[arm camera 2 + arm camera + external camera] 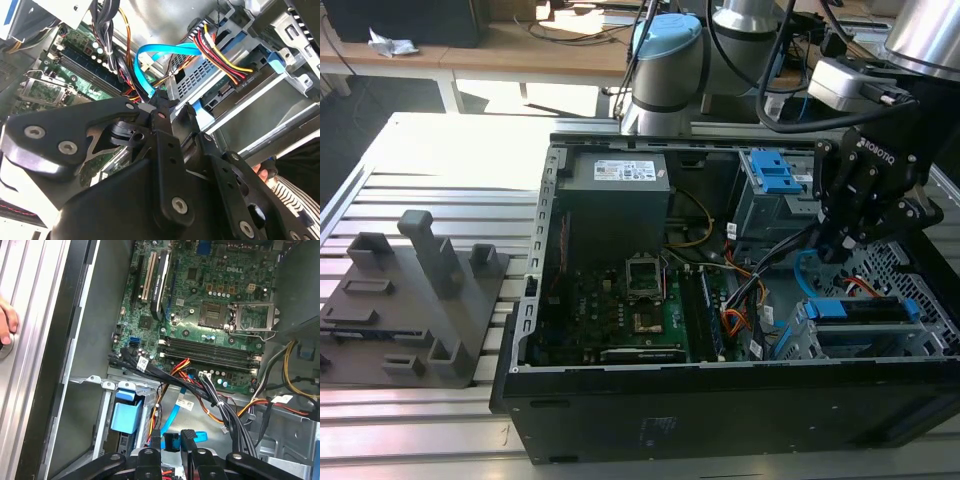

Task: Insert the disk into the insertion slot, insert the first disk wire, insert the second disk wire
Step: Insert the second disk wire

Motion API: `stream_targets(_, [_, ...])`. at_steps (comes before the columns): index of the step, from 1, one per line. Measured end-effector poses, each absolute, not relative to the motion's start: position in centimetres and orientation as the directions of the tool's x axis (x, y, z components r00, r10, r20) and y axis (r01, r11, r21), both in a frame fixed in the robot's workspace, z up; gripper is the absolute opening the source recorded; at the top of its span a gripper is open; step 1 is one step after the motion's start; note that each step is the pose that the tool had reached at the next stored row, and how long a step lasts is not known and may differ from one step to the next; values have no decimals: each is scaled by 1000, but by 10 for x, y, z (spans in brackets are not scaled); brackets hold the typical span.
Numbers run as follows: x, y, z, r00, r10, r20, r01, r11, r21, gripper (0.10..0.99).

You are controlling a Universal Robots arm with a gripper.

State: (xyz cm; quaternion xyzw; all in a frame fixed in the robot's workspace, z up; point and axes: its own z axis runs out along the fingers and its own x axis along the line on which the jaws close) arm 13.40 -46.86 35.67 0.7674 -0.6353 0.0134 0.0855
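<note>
Inside the computer case (720,410), one gripper (171,437) clenches one light-blue second disk wire (165,47); one disk (850,308) sits in the insertion slot (860,346).

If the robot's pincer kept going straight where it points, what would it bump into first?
The pincer seems to pinch the light-blue cable. Straight ahead, it would probably meet the grey case floor beside the black cable bundle first; depth is unclear.

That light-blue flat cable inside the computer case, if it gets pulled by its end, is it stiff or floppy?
Likely floppy: the light-blue cable arcs in a loose loop, so it would probably bend and trail rather than hold shape. Being flat, it may twist. It looks light. The gripper grips its connector end, probably the stiffer part.
</note>
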Motion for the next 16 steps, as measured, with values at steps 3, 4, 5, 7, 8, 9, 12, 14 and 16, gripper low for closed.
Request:
stream_targets(3, [134,-469,357,193,-973,129,-977,-178,114,302])
stream_targets(4, [134,-469,357,192,-973,129,-977,-178,114,302])
stream_targets(5, [134,-469,357,193,-973,129,-977,-178,114,302])
stream_targets(7, [134,-469,357,192,-973,129,-977,-178,114,302])
stream_targets(8, [134,-469,356,193,-973,129,-977,-178,114,302])
stream_targets(9, [134,-469,356,193,-973,129,-977,-178,114,302])
stream_targets(12, [134,-469,354,193,-973,129,-977,-178,114,302])
stream_targets(14, [134,-470,354,193,-973,129,-977,-178,114,302])
stream_targets(16, [134,-470,354,193,-973,129,-977,-178,114,220])
